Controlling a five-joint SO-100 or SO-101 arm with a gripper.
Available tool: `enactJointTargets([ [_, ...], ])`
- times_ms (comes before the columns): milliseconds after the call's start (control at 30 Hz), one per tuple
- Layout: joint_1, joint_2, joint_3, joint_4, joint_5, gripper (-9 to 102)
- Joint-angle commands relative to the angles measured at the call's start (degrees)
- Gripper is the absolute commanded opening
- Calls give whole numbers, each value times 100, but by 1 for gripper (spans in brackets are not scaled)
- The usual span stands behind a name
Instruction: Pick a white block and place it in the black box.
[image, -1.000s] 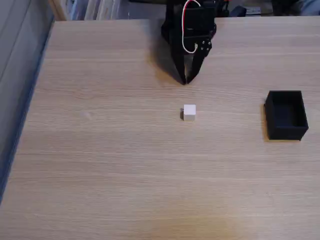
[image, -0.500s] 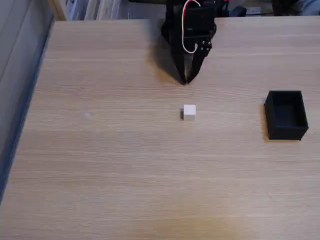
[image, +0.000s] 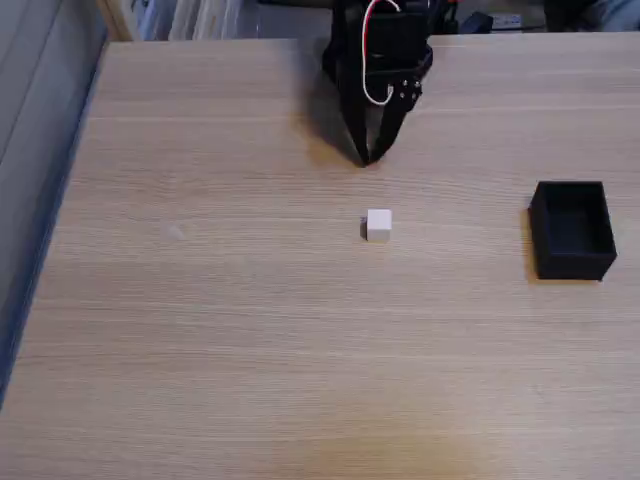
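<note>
The scene reads much as it did a second ago: the gripper (image: 368, 159) tips sit practically where they were before, with no retreat or lift and no advance toward the cube. Item, left portion of the fixed view: bare light-wood table (image: 200, 330), nothing on it, with a grey floor strip beyond its left edge. Item, centre, far side: black gripper with a red-and-white wire loop, pointing down toward the table, its two fingers drawn together to a point, holding nothing. Item, centre: the white block (image: 378, 224), a small matte cube resting flat on the table, nearer the camera than the gripper tips and apart from them, unmoved across the interval. Item, right: the black box (image: 572, 228), open-topped, thin-walled, empty as far as its dark interior shows, well apart from the block and likewise unmoved. Assessment: pick not yet begun; the approach appears to be only starting, and the fingers would need to part before descending over the block.
</note>
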Motion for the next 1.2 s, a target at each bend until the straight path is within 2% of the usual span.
enactJointTargets([
  [0,18,-439,-501,105,26,0],
  [300,-202,-2057,-1635,-202,527,1],
  [433,-360,-2839,-2057,-475,870,8],
  [667,-272,-3656,-2294,-958,826,21],
  [1167,18,-5537,-3050,-2083,721,25],
])
